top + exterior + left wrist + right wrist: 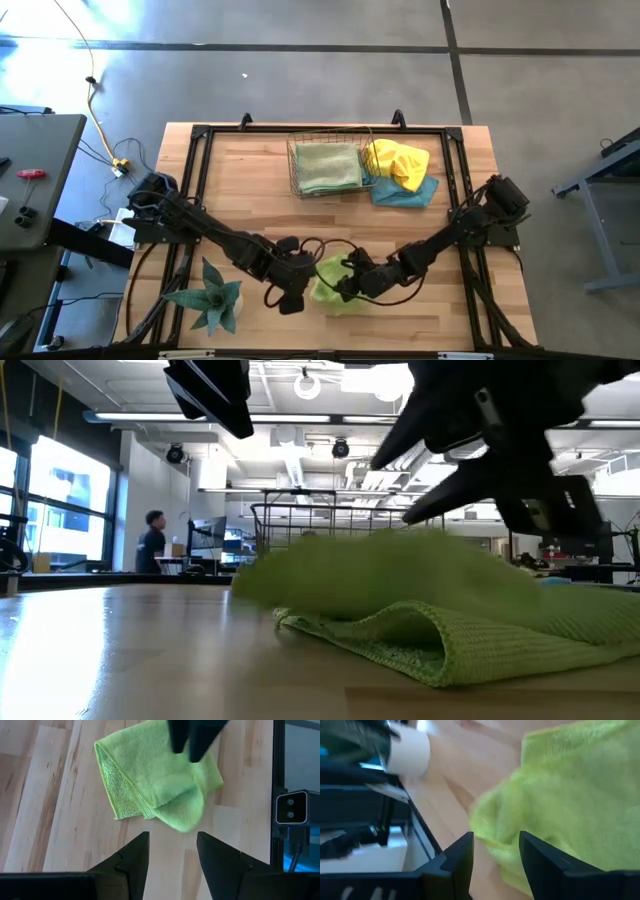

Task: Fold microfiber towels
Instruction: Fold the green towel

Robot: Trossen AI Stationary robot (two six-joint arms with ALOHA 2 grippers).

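Looking across the table, the low view alone shows a person (152, 540) in the room behind. Four towels: the lime towel (335, 284) at six o'clock, a pale green towel (328, 166) in the basket (297, 176), yellow (397, 161) and blue (404, 194) just beside. Left gripper (172, 851) hovers parted, holding nothing; right gripper (496, 852) hangs parted over lime cloth, grip unclear

Bare wooden table (250, 185) along the left edge and middle gives easy passage. The copper wire basket (296, 172) blocks the far edge, the spiky green plant (212, 296) crowds the near-left corner, and the crumpled lime green microfiber towel (335, 285) fills the near edge's middle.
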